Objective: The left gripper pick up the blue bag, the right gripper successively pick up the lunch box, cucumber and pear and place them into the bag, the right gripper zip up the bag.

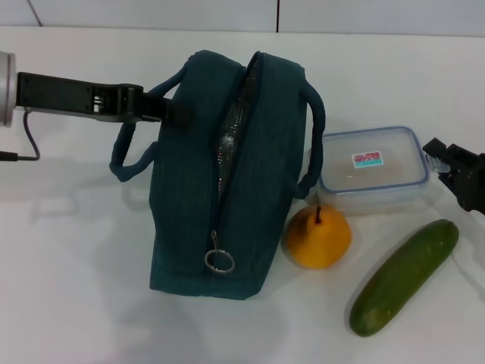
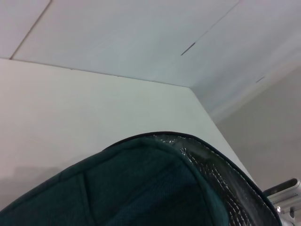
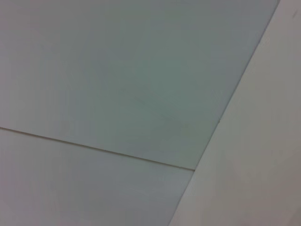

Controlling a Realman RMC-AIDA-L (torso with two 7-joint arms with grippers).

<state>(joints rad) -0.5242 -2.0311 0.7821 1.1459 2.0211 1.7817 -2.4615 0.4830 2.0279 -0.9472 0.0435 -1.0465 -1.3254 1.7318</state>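
Roughly early stage, by my read. Blue bag [image 1: 227, 174] stands upright on the white table [image 1: 76, 265], abt mid-surface, zip open along the top w/ foil lining showing, ring pull [image 1: 219, 261] hanging at the near end. Left gripper [image 1: 163, 110] comes in from the table's left edge and sits at the bag's far-left top, at the handle loop; fingers look pinched narrow on handle/fabric, tho the contact itself is partly hidden. Left wrist view shows only the bag's top and foil rim close up, no fingers. Bag base looks to rest on the table, so cannot tell if it's lifted at all.

Nothing packed yet as far as seen:
- lunch box [image 1: 371, 168], lid on, just right of bag, toward the right edge.
- pear [image 1: 317, 236] upright, near side of the box, touching or nearly touching the bag's right wall; can't tell which.
- cucumber [image 1: 404, 276] lying diagonal, toward the near-right corner, apart from the pear.

Right gripper [image 1: 455, 171] at the right edge, fingers around the clear clip at the box's right end. Only part of the claw is in frame; it stands about half open, closing. Right wrist view gives blank wall/panels only.

Judgement: bag hold in hand or just made; left to do = box, cuke, pear into bag, then zip. Box looks the next target. Opening looks narrow, box may snag.
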